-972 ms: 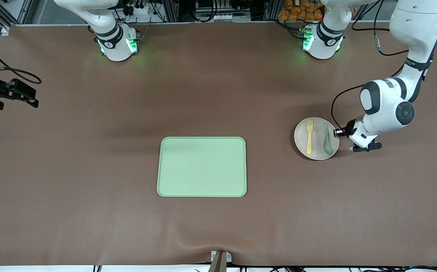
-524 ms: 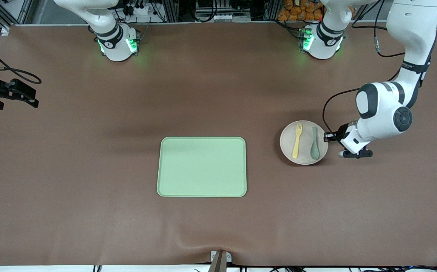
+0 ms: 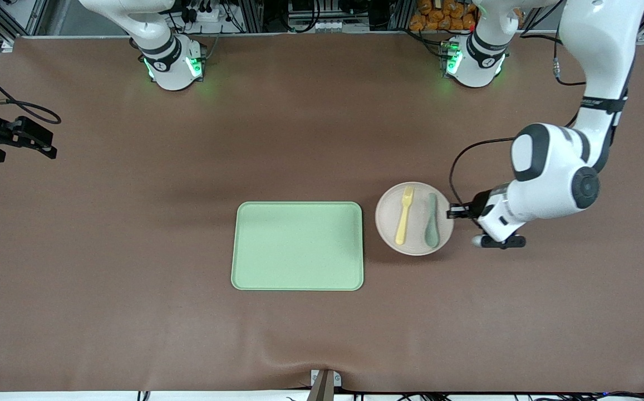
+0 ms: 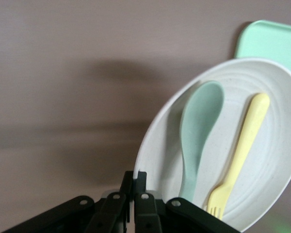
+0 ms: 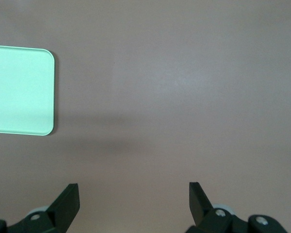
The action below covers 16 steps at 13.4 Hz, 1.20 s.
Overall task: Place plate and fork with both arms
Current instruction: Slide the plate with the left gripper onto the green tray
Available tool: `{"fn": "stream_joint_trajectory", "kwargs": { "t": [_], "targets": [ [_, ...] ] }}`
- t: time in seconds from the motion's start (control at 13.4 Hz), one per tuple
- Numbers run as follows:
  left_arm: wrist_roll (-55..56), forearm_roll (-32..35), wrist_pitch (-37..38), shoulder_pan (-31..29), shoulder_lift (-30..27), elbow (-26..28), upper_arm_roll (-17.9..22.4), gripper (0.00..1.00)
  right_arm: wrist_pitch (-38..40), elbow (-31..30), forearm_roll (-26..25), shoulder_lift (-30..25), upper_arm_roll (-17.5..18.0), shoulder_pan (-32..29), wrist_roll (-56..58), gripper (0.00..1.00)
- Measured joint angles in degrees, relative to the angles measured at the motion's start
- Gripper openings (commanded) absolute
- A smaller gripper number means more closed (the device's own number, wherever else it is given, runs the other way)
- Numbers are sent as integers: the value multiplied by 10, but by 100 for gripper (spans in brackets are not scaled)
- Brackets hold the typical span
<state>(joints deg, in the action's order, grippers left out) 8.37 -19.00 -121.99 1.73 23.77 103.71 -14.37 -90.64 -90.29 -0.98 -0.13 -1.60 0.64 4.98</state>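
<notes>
1. Right gripper: at the right arm's end of the desk, over bare surface. Jaws released, wide apart, nothing between them. This arm waits.

2. Tray: light green, rectangular, flat at mid-desk, nothing on it.

3. Plate: pale, round, just beside the tray toward the left arm's end, not overlapping it. Judging by the shadow under it, it is carried well clear of the desk. It holds the fork, yellow, and a teal spoon, lying side by side and apart.

4. Left gripper: jaws clenched on the plate's rim at the edge toward the left arm's end, beside the spoon.

5. Step in hand, as judged: carrying the plate to the tray. Keep it level and move slowly so the loose cutlery does not slide. Clear the tray's lip before lowering, and release only once the plate rests flat.

6. View differences: the front view alone shows the plate-to-tray gap and both arms. The left wrist view alone shows the thin pinch on the rim. The right wrist view shows the open jaws and two tray corners, no plate.
</notes>
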Motion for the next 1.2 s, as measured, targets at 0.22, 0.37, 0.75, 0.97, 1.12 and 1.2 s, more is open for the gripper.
{"fn": "stream_joint_trajectory", "kwargs": {
  "t": [0.22,0.37,0.75,0.97,1.12,1.2],
  "targets": [
    [122,0,0,75,63,-85,-2,0,0,0,0,0,0,0,0,100],
    [173,0,-3,116,110,-138,-2,0,0,0,0,1,0,0,0,100],
    [190,0,-78,156,193,-199,-2,0,0,0,0,1,0,0,0,100],
    [198,0,-145,176,226,-201,-2,0,0,0,0,1,0,0,0,100],
    [202,0,-174,186,244,-202,-2,0,0,0,0,1,0,0,0,100],
    [208,0,-181,188,251,-203,-2,0,0,0,0,1,0,0,0,100]
  ]
}}
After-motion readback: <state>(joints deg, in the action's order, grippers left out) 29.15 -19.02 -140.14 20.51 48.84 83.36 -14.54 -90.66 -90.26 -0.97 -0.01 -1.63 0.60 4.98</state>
